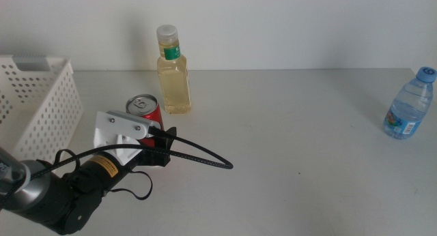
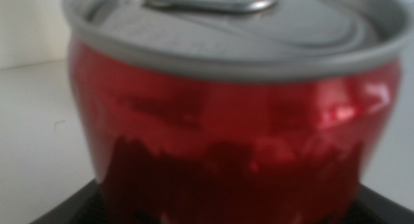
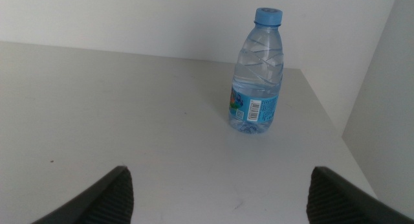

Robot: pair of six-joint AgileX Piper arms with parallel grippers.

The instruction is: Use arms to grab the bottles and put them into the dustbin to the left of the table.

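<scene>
The red soda can [image 1: 146, 110] with a silver top stands on the table [image 1: 287, 140], just in front of the square bottle of yellow liquid [image 1: 173, 79]. My left gripper [image 1: 162, 144] reaches in from the lower left and sits right at the can's near side. In the left wrist view the can [image 2: 226, 120] fills the picture, very close. The small blue-capped water bottle [image 1: 410, 106] stands at the far right. My right gripper [image 3: 217, 198] is open and empty, a good way short of that bottle [image 3: 255, 75].
The white perforated dustbin [image 1: 41, 103] stands at the left edge, close to my left arm. A black cable [image 1: 205, 157] loops from the left wrist over the table. The table's right edge [image 3: 330, 120] runs just past the water bottle.
</scene>
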